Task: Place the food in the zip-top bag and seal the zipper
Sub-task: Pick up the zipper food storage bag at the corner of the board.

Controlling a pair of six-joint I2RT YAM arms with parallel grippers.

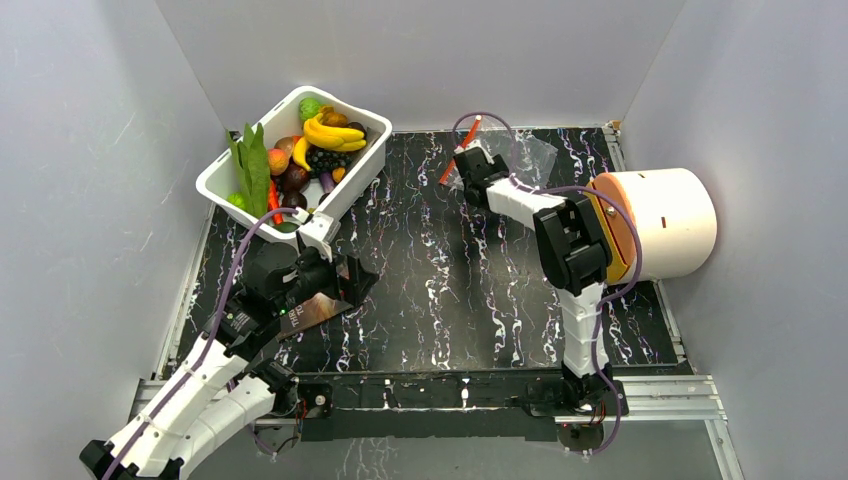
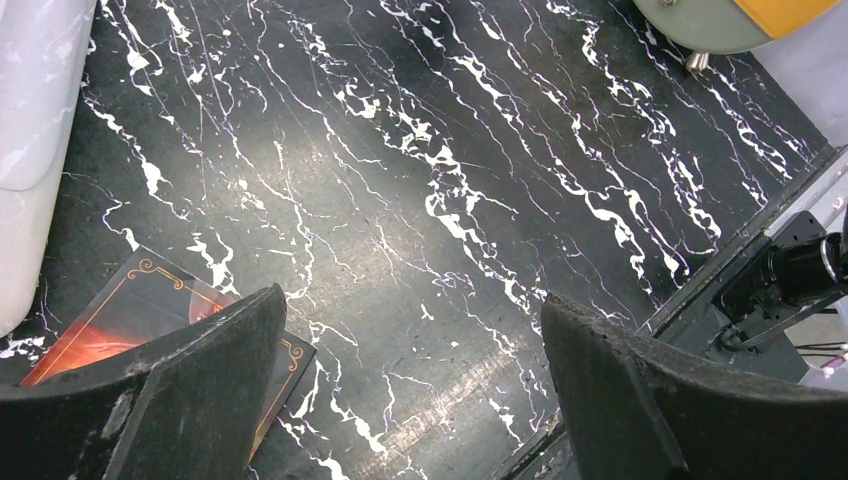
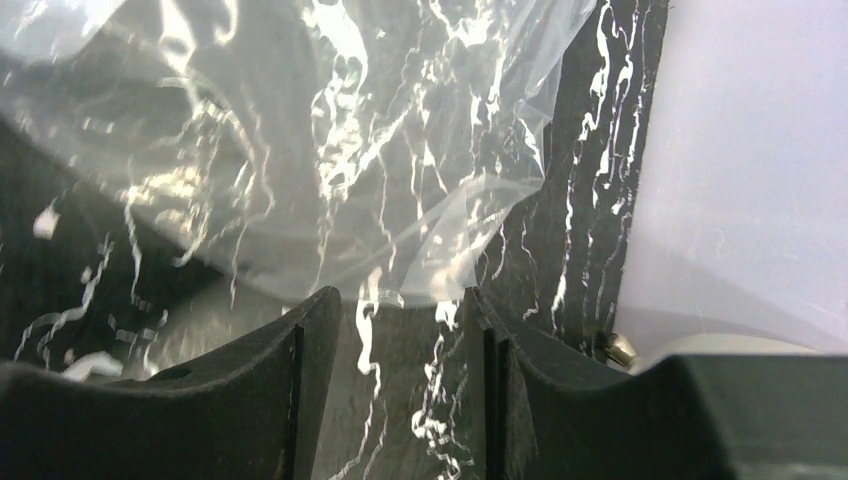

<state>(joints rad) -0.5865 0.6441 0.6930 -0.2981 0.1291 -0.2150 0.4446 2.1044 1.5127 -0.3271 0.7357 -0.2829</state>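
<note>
Zip-top bag [image 1: 525,150] lay flat on the black marbled table [image 1: 450,290] at about 12 to 1 o'clock in the top view: thin, clear, crinkly, catching glare, nothing inside it. Its red-orange zipper [image 1: 449,172] ran along the bag's 9 o'clock edge, partly hidden by the right arm. Food [image 1: 300,150] sat piled in a white tub [image 1: 365,165] at 10 o'clock, well apart from the bag: yellow banana bunch [image 1: 333,133], long green leafy vegetable [image 1: 252,165], dark and red round pieces. Right gripper [image 3: 402,305] was down at the bag beside the zipper, jaws part-way in with a clear gap and bare table showing between them. The bag's loose edge reached just up to the fingertips [image 3: 310,320]; could not tell if it touched them, nothing pinched. Left gripper [image 2: 415,300] hung well above the table at 8 o'clock, jaws spread wide, holding nothing, with a dark booklet [image 2: 130,310] lying under its left finger. A white cylinder with an orange face [image 1: 675,220] stood at 3 o'clock, near the right arm's elbow.
</note>
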